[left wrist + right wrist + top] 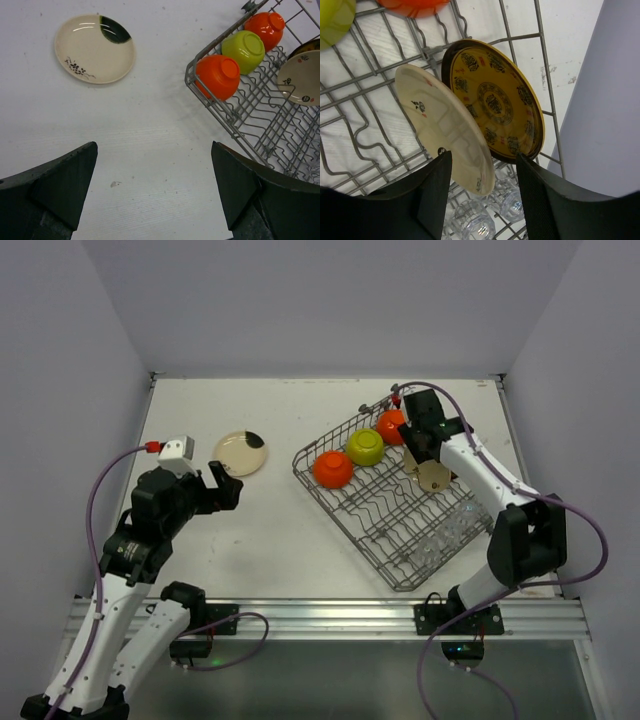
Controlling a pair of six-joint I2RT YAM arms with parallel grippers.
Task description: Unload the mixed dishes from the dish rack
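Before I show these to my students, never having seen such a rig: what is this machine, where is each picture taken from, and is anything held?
Two robot arms are bolted at a table's near edge, each ending in a two-finger gripper. One picture looks down from above; the other two come from wrist cameras, so the dark shapes at their bottom are each arm's own fingers. On the table lie a cream plate with a dark patch and a wire dish rack holding two orange bowls, a yellow-green bowl, a cream-backed plate, a yellow patterned plate and clear glasses. The left gripper is open above the table, holding nothing. The right gripper is open with the cream-backed plate's rim between its fingers; nothing is gripped.
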